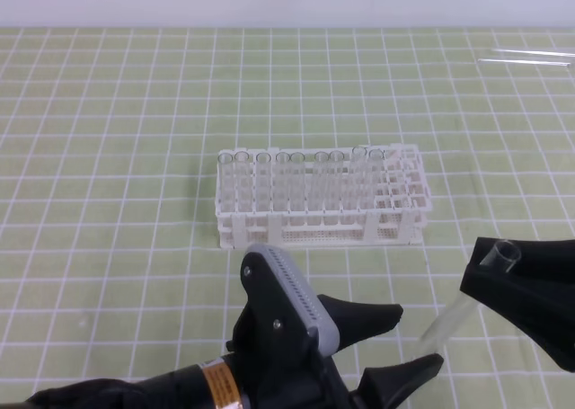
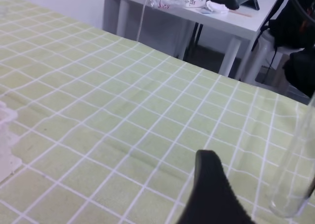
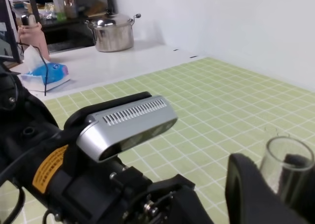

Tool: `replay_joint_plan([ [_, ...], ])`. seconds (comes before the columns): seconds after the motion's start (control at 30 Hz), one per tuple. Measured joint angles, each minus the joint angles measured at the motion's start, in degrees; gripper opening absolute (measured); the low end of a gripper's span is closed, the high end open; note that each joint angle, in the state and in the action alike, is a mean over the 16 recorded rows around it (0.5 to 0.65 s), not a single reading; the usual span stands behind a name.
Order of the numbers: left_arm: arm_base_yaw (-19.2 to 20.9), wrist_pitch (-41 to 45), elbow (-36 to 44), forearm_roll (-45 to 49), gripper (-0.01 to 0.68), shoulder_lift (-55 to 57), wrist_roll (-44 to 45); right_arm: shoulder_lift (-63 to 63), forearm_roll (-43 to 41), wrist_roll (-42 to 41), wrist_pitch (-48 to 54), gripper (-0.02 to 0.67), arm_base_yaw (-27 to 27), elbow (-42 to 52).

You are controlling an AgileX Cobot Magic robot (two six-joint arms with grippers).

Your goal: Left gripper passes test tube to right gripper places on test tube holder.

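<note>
test tube holder behind both claws, test tube right of left claw

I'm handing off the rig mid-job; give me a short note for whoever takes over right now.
Left gripper: black claw with grey ribbed plate, jaws open, holding nothing.
Right gripper: black claw, shut on the slim clear glass test tube, gripped near its open rim, rounded end slanting down toward the left claw.
White plastic lattice test tube holder: on the green checked cloth behind both claws, several tubes already standing in it.
Done: handover, left has let go.
Left: carry the tube to the rack and seat it in a hole.
</note>
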Motion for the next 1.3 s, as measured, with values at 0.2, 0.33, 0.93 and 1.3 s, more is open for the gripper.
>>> replay_joint_plan([
  [0.2,0.00,0.19,0.00,-0.28,0.388,-0.02,0.05,0.00,0.03,-0.25,-2.80,0.102,0.04,0.00],
  [0.33,0.01,0.92,0.00,-0.30,0.387,-0.18,0.06,0.00,0.06,-0.38,-5.53,0.102,0.06,0.00],
  [0.93,0.02,28.86,0.02,-5.34,0.072,-25.16,12.32,0.00,0.36,-0.38,-13.50,0.102,0.08,0.00],
  [1.3,0.02,51.64,0.76,-4.83,0.001,-48.05,13.98,0.03,0.52,-0.43,-14.94,0.102,0.08,0.00],
])
